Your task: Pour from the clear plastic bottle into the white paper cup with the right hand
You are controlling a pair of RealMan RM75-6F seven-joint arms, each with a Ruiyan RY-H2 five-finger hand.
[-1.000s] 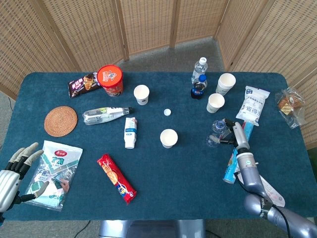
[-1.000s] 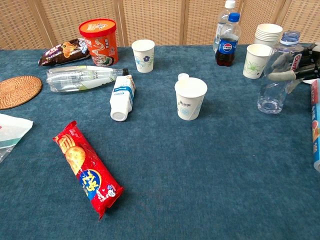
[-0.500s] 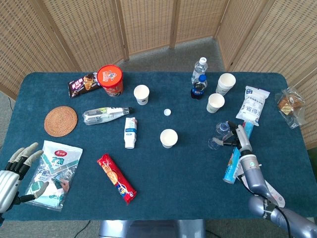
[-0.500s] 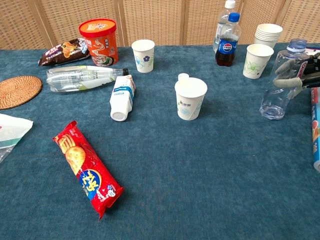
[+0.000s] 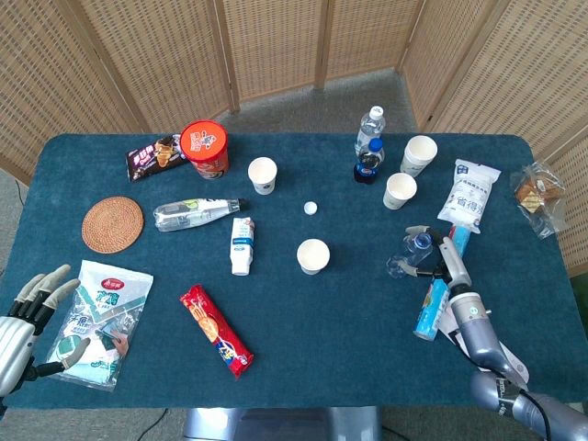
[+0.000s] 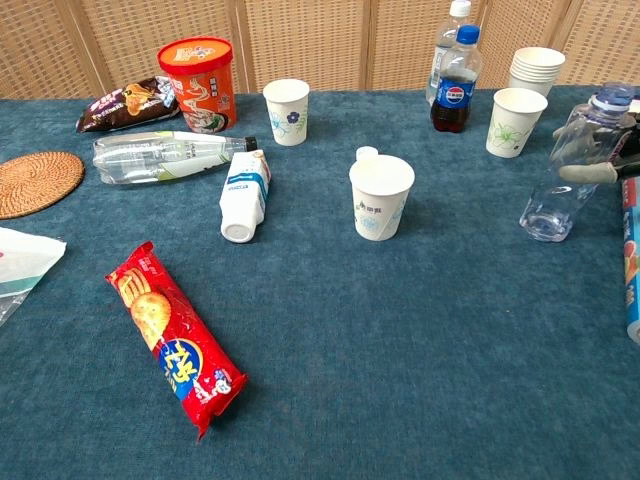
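Observation:
The clear plastic bottle, uncapped and seemingly empty, leans to the right with its base on the blue cloth. My right hand grips its upper part; one finger lies over the neck and another across the body. In the chest view most of that hand is cut off by the right edge. The white paper cup stands upright in the middle, well to the left of the bottle. A small white cap lies just behind the cup. My left hand rests open at the near left edge.
A blue tube lies right beside the right hand. Behind the bottle stand a flowered cup, a cup stack, a cola bottle and a water bottle. A white bottle, a red biscuit pack and a snack bag lie on the left.
The right hand has drawn back toward the near right, tipping the bottle further to the right. The left hand and the cup have stayed put.

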